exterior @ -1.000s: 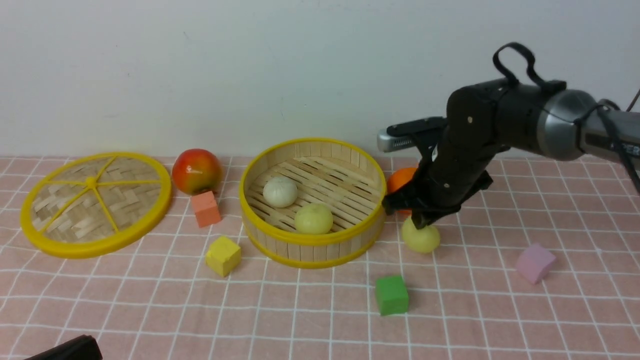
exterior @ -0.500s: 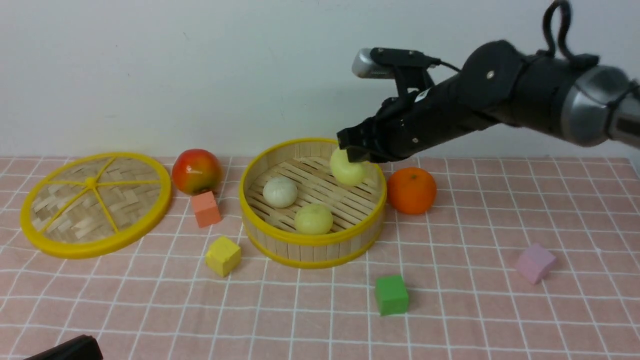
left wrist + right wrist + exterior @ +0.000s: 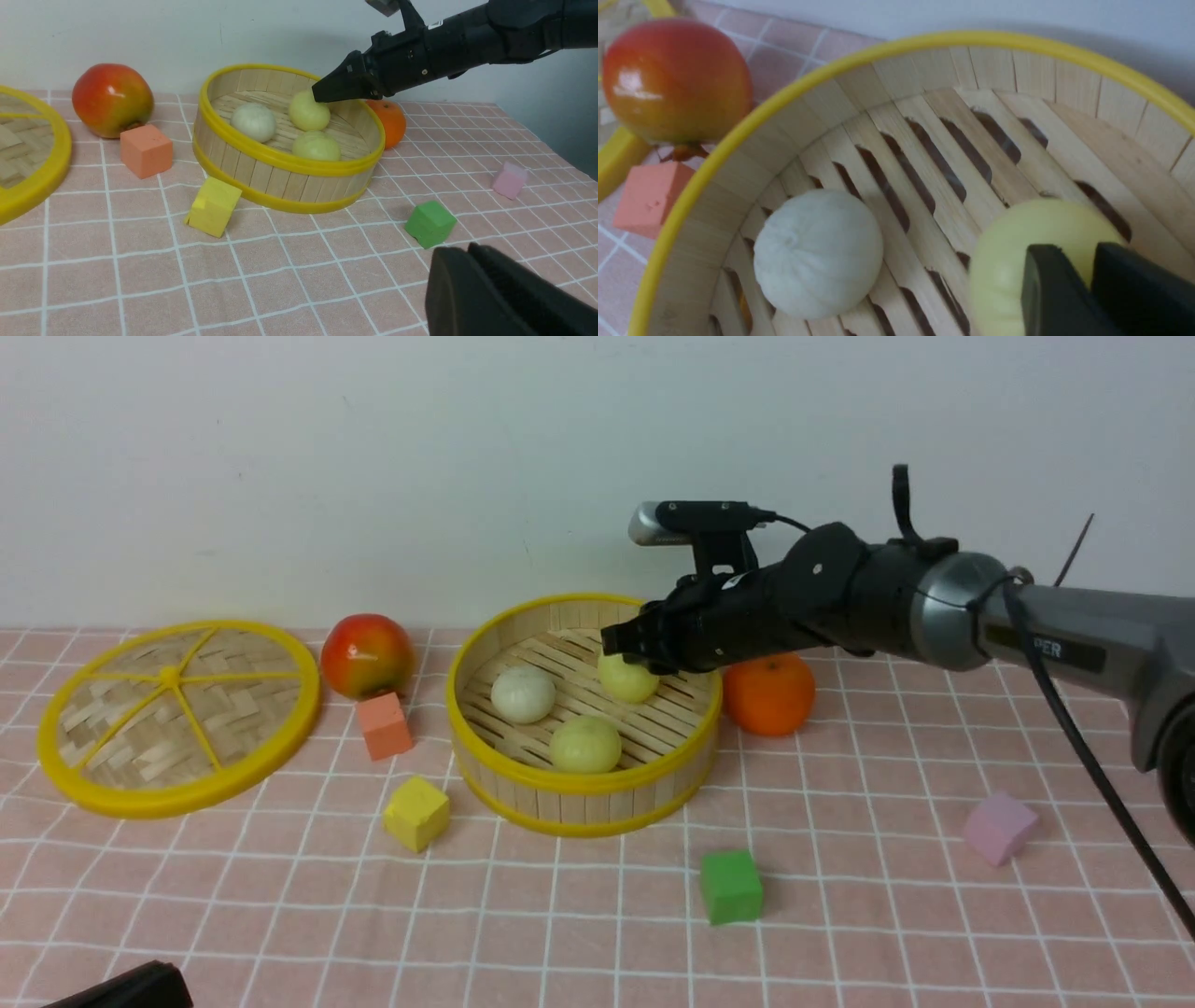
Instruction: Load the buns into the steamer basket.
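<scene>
Front view: your steamer basket (image 3: 485, 747) sits mid-cloth with all three buns on its slats. The off-white bun (image 3: 523, 695) is at 9 o'clock, the near yellow-green bun (image 3: 585, 744) at 6 and the far yellow-green bun (image 3: 627, 679) at 1. Your right gripper (image 3: 624, 644) reaches in over the rim from 3 o'clock, its tips touching the top of the far yellow-green bun. The orange (image 3: 770, 695) lies just outside the wall at 3, and the apple (image 3: 366, 655) at 10.

Left wrist view: your left gripper (image 3: 467, 254) is narrow, its fingers side by side with nothing between them. The right gripper's tips rest against the far yellow-green bun inside the basket.

Right wrist view: the dark fingers (image 3: 1052, 289) overlap the far yellow-green bun, with a slim gap between them. You cannot tell whether they grip it or merely touch it. The off-white bun rests nearby, apart.
</scene>
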Tool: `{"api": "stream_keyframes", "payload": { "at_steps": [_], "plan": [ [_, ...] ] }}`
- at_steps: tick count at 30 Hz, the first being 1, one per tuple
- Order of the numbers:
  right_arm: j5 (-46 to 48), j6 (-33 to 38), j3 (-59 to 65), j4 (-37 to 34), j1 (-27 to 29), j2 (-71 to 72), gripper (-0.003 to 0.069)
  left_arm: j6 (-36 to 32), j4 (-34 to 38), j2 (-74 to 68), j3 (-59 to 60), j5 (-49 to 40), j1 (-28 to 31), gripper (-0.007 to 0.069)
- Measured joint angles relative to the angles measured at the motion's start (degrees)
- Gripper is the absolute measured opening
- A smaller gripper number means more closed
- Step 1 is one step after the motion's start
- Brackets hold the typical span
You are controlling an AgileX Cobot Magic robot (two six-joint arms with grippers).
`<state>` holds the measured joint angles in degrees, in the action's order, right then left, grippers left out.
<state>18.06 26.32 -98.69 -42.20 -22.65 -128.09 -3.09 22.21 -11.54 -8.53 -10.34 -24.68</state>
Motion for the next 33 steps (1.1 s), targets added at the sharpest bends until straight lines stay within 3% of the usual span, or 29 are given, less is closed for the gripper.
{"api": "stream_keyframes", "payload": {
  "at_steps": [8,11,15,18,19,21,22,27,33],
  "plan": [
    [5.51,0.00,-0.07,1.01,0.26,3.08,0.0404,0.00,0.00,0.00,0.00,0.00,0.00,0.0039],
    [10.39,0.00,-0.02,3.40,0.79,7.19,0.0409,0.00,0.00,0.00,0.00,0.00,0.00,0.0039],
    [24.68,-2.33,-0.08,10.02,2.61,18.96,0.0332,0.00,0.00,0.00,0.00,0.00,0.00,0.0039],
    [37.73,-6.59,-0.32,17.48,4.01,28.21,0.0189,0.00,0.00,0.00,0.00,0.00,0.00,0.0039],
    [38.49,-7.35,-0.32,17.97,4.15,29.35,0.0179,0.00,0.00,0.00,0.00,0.00,0.00,0.0039],
    [46.27,-12.79,1.51,25.26,4.49,36.56,0.0043,0.00,0.00,0.00,0.00,0.00,0.00,0.0039],
    [47.63,-14.94,2.70,27.16,4.49,39.34,0.0013,0.00,0.00,0.00,0.00,0.00,0.00,0.0039],
    [51.96,-23.99,12.28,35.07,4.49,52.17,-0.0014,0.00,0.00,0.00,0.00,0.00,0.00,0.0039],
    [54.35,-28.75,18.16,35.58,4.49,64.75,-0.0013,0.00,0.00,0.00,0.00,0.00,0.00,0.0040]
  ]
}}
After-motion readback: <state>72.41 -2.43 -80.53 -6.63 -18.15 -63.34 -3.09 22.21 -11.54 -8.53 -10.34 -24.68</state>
